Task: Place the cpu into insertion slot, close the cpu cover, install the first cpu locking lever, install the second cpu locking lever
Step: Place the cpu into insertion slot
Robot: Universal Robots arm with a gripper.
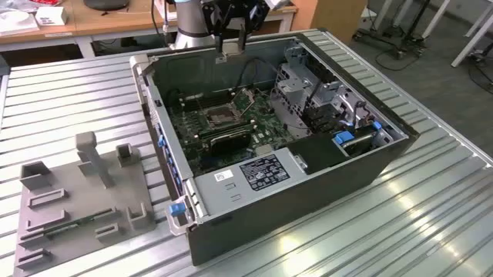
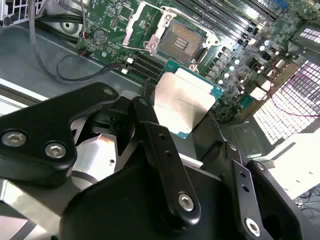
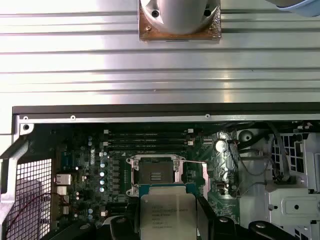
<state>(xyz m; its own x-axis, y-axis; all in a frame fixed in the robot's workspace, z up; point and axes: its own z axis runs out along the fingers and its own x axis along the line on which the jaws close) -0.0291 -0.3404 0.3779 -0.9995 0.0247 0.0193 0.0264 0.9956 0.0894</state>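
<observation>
Silver-grey and held flat, the cpu [image 3: 167,216] is clamped by its edges in the black gripper [image 2: 181,116] above the open computer case [image 1: 254,208], roughly in line with the empty insertion slot [image 3: 156,176], whose cpu cover [image 1: 245,99] stands swung up, apparently to leave the socket clear for seating.

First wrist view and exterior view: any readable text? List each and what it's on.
Nothing can be quoted.
cpu lid, gripped by the fingers: several printed lines, too small to read.
black label on the power supply: print too small to read.
white sticker beside it: too small to read.
</observation>
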